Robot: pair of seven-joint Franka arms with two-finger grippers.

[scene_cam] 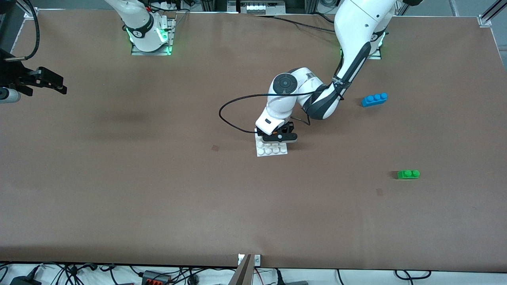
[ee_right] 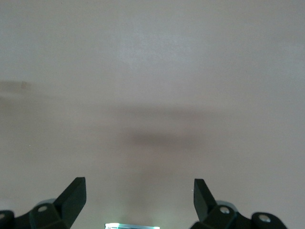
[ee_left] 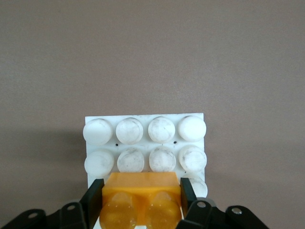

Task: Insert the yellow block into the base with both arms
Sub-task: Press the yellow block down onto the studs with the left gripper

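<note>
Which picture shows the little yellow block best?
The left wrist view: the yellow block fills the bottom, squeezed in the left pincer over the white base. In the front view the arm hides it. The right wrist view shows only bare table.

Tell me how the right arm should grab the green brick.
Judgement: grip the green brick across its two long flat sides, coming straight down from above. It lies flat on the table with studs up and open space around it; the long sides offer parallel faces, while studs would make a top-to-bottom pinch slip.
</note>
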